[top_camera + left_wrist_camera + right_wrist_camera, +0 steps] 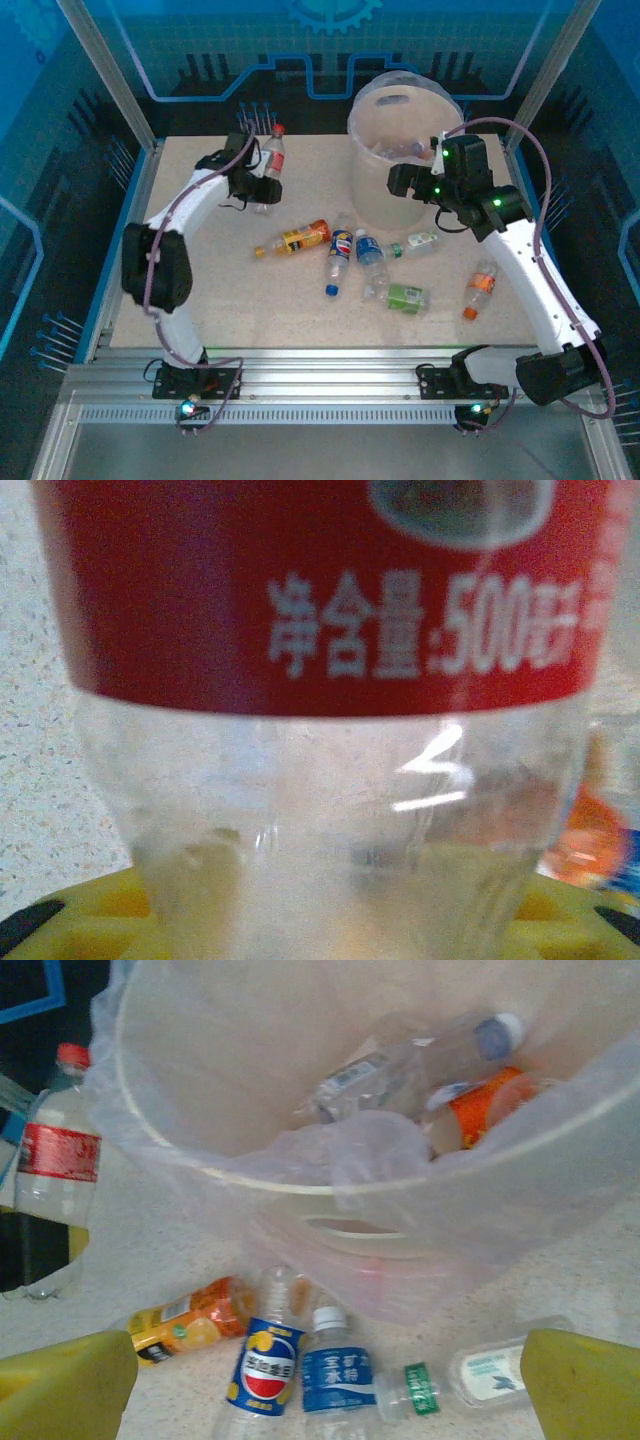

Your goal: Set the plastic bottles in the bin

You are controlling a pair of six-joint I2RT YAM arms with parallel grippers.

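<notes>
Top view, left gripper: The left gripper (263,188) is clamping the red-label bottle (272,155) and holding it upright, well apart from the bin (372,185), on the left arm's side of it.
Top view, right gripper: The right gripper (400,183) is hovering just beside the bin's near wall, jaws standing wide apart and carrying nothing.
Top view, loose bottles: Six loose bottles (340,255) are lying on the table (250,310) in front of the bin, the nearest one just beside its base.
Left wrist, grip: The red-label bottle's clear lower body is sitting between the yellow fingers (80,920). I cannot tell whether its base is resting on the table.
Right wrist, bin: A few bottles in the bin (470,1110) are lying on the liner (340,1145). The fingers (65,1380) are standing wide apart above the loose bottles in front of the bin.
Step in hand: Judging by the firm grip away from the bin, the pick of the red-label bottle is finishing and its carry is about to begin.
Next move: It is likely calling for a lift high enough to clear the bin's rim, then a carry toward the right gripper, then a release as that gripper takes the bottle.
</notes>
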